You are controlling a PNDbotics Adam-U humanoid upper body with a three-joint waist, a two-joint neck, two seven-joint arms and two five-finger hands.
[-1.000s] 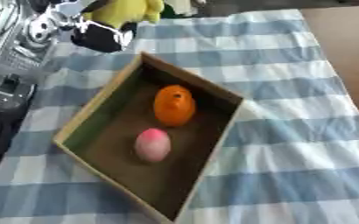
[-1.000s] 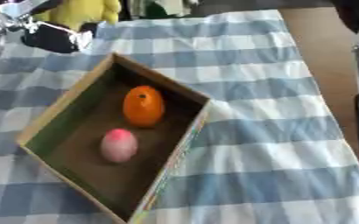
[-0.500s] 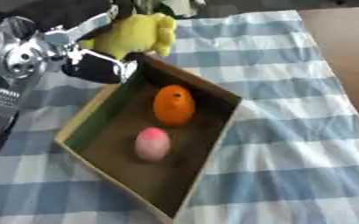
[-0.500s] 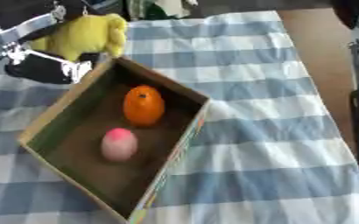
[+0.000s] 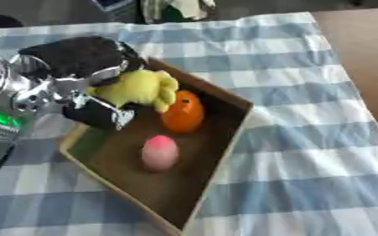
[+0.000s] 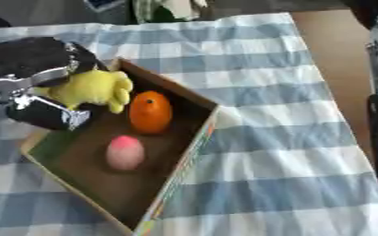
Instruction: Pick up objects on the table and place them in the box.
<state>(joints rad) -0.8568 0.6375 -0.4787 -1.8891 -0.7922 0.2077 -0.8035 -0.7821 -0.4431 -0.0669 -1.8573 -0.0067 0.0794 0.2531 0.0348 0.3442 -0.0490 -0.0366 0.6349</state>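
A shallow cardboard box (image 5: pixel 224 138) lies askew on the blue-and-white checked cloth. Inside it sit an orange fruit (image 5: pixel 182 111) and, nearer me, a pink egg-shaped object (image 5: pixel 159 152). My left hand (image 5: pixel 83 76) hangs over the box's far-left corner, its fingers curled round a yellow soft toy (image 5: pixel 140 88) that hovers well above the box floor beside the orange fruit. My right arm shows only as a dark bar along the right edge of the right eye view; its hand is partly in sight.
The checked cloth (image 5: pixel 305 152) spreads wide to the right of the box. Bare brown tabletop (image 5: pixel 369 46) lies past the cloth's right edge. Dark and pale objects (image 5: pixel 172 7) stand at the far edge.
My left hand has carried the yellow toy from beyond the box's far corner down over the box, beside the orange fruit. The camera view has also shifted.
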